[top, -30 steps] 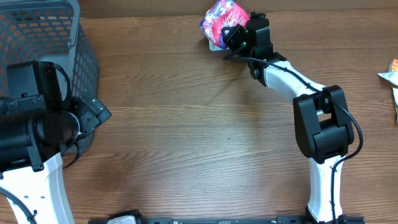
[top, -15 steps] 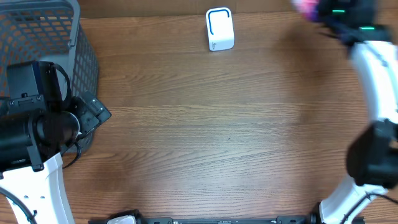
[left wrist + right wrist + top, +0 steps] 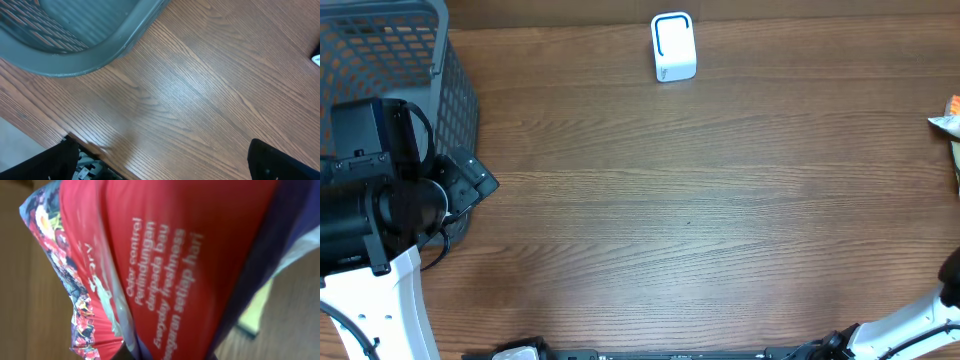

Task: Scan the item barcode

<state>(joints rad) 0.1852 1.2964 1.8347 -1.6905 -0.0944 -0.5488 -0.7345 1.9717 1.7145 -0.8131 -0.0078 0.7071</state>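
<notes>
Far left, in the back corner of the table (image 3: 620,220): a grey mesh basket (image 3: 380,60). Just in front of it, the left arm (image 3: 370,215), with the left claw (image 3: 162,162) hanging beside the basket's rounded corner. Stands spread wide, holding nothing. Shows in its own camera only as two dark fingertips (image 3: 47,165) at the lower corners, with bare wood between them and the basket's rim across the top left. Further right, near the middle of the back edge and well apart from the basket: a white scanner (image 3: 673,46) with a blue outline on its face, alone on the wood. At the right edge: part of a packet (image 3: 948,118), cut off by the frame. In the lower right corner, only a short white stretch of the right arm (image 3: 910,330), reaching out of the overhead view. Carries the right claw (image 3: 167,356) beyond that view. Nearly hidden in its own camera, pinched shut on the pouch (image 3: 170,265). Fills that camera almost wholly: red panel with white lettering, flowered print down the left side, purple down the right, tilted, with blurred wood behind. Held apart from the scanner, somewhere outside the overhead picture; cannot tell just where.
</notes>
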